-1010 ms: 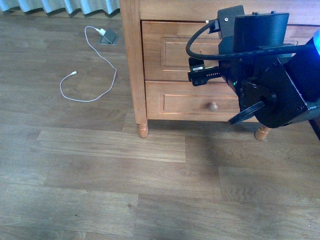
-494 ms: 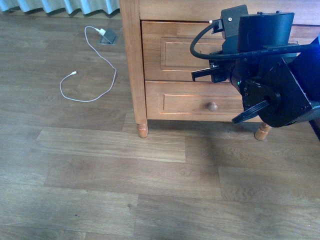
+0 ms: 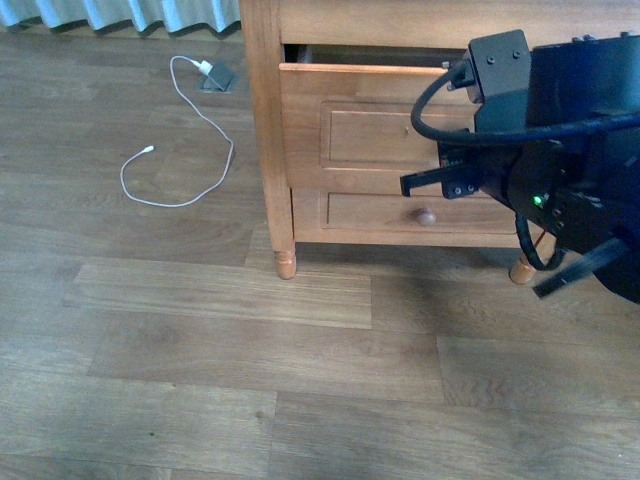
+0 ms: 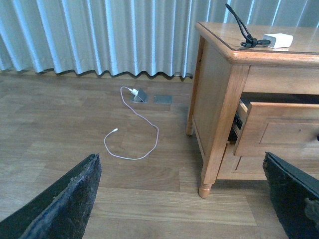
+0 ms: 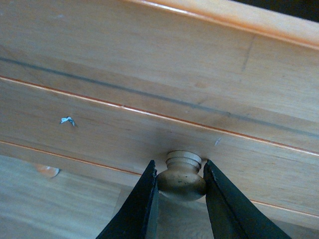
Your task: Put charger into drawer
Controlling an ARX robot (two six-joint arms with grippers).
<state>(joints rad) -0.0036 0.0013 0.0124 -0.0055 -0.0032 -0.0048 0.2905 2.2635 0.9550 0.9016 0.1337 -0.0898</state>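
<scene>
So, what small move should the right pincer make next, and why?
Probably pull the drawer further out. The right pincer is shut on its knob, the drawer shows only a narrow opening, and the charger lies on the nightstand top.

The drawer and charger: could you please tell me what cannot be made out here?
Drawer interior: front view shows only a dark slit; in the left wrist view its own front panel hides it.
Charger: past the front view's top edge; small in the left wrist view, so no plug detail.
Drawer knob: hidden behind the right arm in the front view.
</scene>
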